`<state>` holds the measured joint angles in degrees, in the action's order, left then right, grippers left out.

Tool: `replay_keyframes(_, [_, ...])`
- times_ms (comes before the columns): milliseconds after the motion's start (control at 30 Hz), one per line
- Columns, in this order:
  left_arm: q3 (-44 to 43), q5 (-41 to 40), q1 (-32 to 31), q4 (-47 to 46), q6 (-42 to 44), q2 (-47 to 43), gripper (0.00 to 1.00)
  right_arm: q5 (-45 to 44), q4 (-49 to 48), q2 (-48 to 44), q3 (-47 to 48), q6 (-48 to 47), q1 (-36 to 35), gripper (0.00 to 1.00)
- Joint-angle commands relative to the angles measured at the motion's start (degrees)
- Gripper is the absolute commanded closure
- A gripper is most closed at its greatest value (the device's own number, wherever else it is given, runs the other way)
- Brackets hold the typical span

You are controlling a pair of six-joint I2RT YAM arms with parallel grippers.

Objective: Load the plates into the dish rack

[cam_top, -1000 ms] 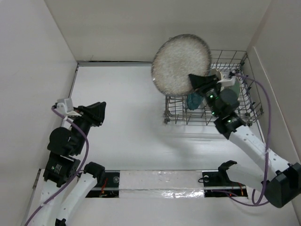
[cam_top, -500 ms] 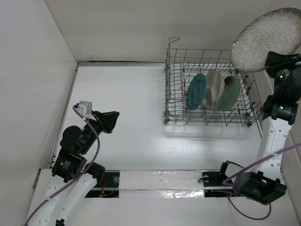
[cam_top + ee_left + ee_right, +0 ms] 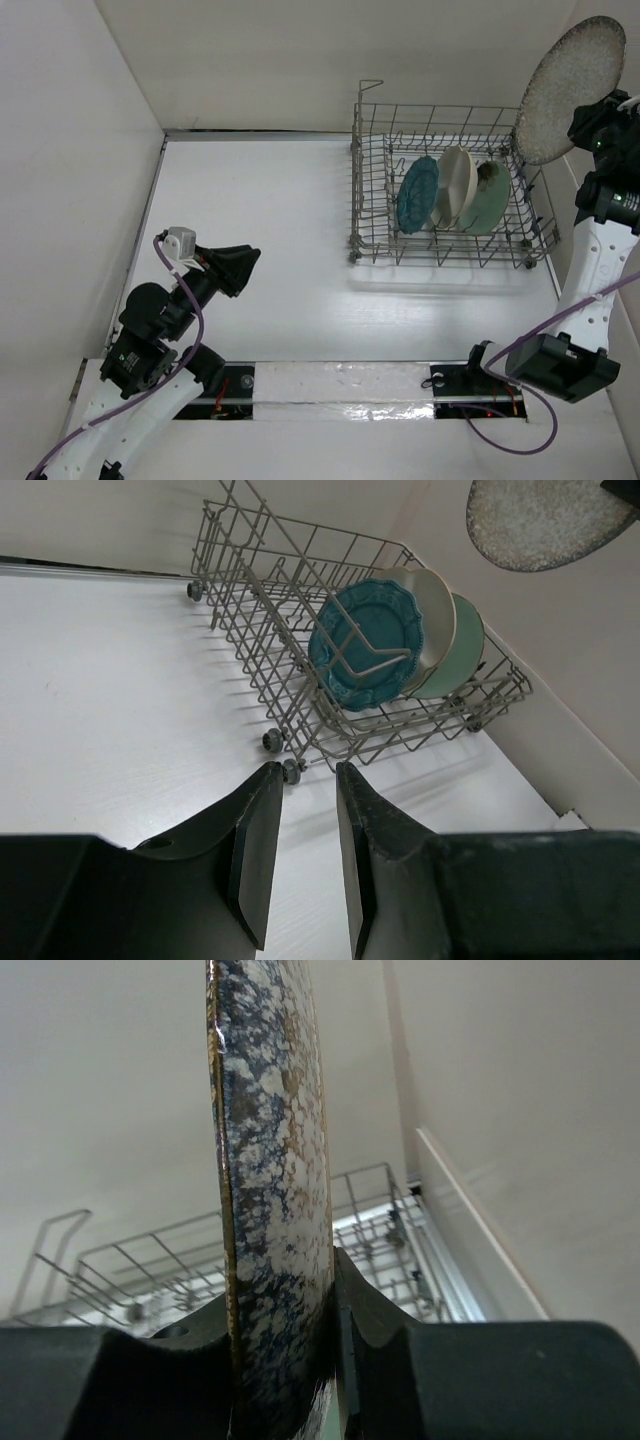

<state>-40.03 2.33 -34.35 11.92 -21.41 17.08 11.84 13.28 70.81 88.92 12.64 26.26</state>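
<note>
Speckled plate: in the air above the far right corner of the dish rack and close to the side wall. It stands nearly on edge. That is probably deliberate, since a plate can only drop between upright tines rim first.

Right gripper: the fingers are clamped on the plate's lower rim, one on each face. Gripping the rim leaves the rest of the disc free to go down into the wires.

Dish rack: sits at the far right corner of the table, its long side along the far edge.

Plates already racked: the teal plate, the cream plate and the mint plate stand side by side in the middle of the rack. Each leans on the tines. They are packed close together, which leaves room elsewhere.

Free room: the rows left of the teal plate look open. Whether the strip right of the mint plate is wide enough for the large plate, I cannot tell.

Left gripper: the fingers are slightly apart with nothing between them. It hovers over the near left part of the table and points towards the rack, well apart from it. It seems parked out of the way.

Stage: three plates are in and the last one is held aloft, so lowering it remains.

Risk: the tall wire side could catch the wide rim on the way down.
</note>
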Motion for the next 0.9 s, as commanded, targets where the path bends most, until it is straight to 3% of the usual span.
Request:
replay_keyframes(0, [-0.84,-4.70,-1.68,-0.85,0.84,-1.00,0.75,-2.78,-10.47,-0.59,7.92,-6.58,0.63,1.00])
replay_keyframes(333, [-1.01,-7.34,-4.06,-0.23,1.02,-2.40,0.74,-4.28,-7.12,-0.49,2.05,-16.15,1.78,1.00])
replay_keyframes(867, [-1.10,-9.10,-6.16,0.47,1.11,-3.63,0.73,-2.96,-5.63,-1.55,-6.66,-21.34,2.30,1.00])
